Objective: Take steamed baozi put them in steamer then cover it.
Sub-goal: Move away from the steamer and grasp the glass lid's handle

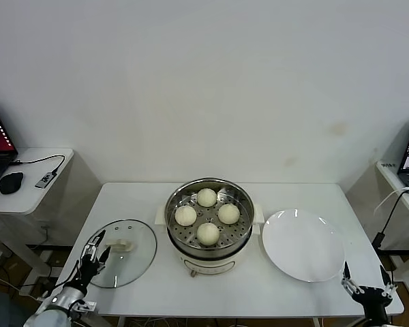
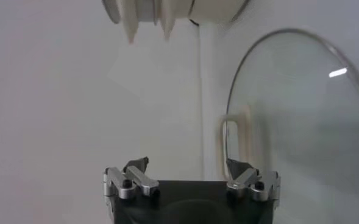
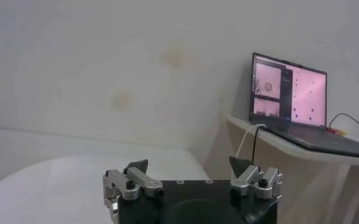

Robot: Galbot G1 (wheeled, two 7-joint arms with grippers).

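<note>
Hovering left gripper (image 1: 95,249) was spread over the cover's (image 1: 123,253) near edge on the table (image 1: 273,194) | four baozi (image 1: 206,197) sat in the uncovered steamer (image 1: 209,225) | right gripper (image 1: 365,281) spread, near the plate (image 1: 303,244)
</note>
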